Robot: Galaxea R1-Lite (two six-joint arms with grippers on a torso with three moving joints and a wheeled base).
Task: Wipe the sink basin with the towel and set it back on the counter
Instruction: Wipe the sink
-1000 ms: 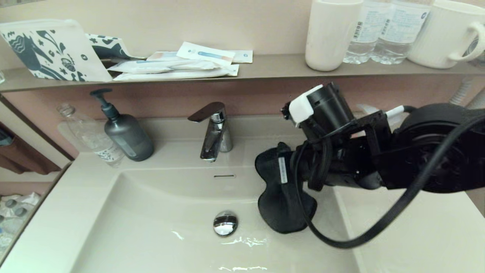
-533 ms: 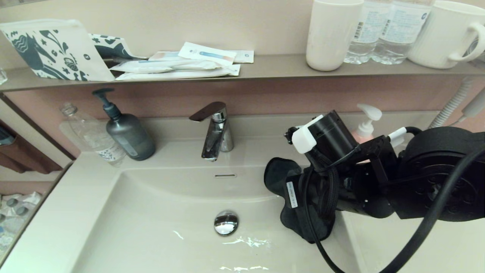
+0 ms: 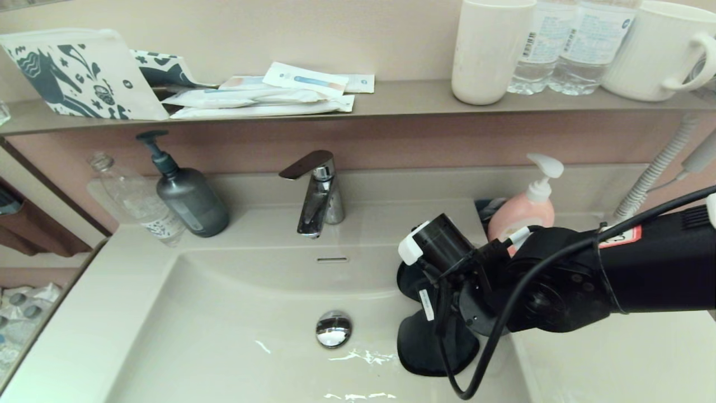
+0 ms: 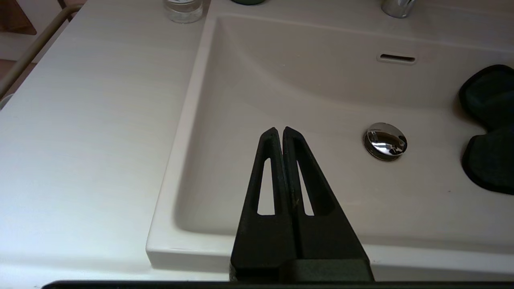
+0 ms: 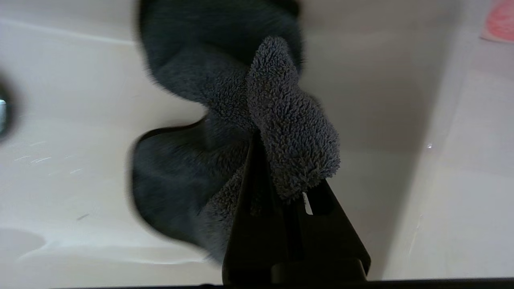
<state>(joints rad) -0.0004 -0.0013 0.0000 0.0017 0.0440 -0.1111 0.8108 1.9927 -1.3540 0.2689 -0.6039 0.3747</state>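
Note:
The cream-white sink basin has a chrome drain plug and an overflow slot. The dark grey fluffy towel hangs bunched inside the basin's right side, its lower lobe against the basin floor to the right of the plug. My right gripper is shut on a fold of the towel; in the head view its fingers are hidden behind the wrist. My left gripper is shut on nothing, over the basin's front left part, and does not show in the head view. The counter runs on both sides.
A chrome tap stands at the back middle. A dark pump bottle and a clear bottle are at the back left, a pink pump bottle at the back right. The wall shelf carries cups, bottles and sachets.
My right arm has dropped lower into the basin's right side with the towel, whose end now meets the basin floor. The pink pump bottle has come into sight behind it.

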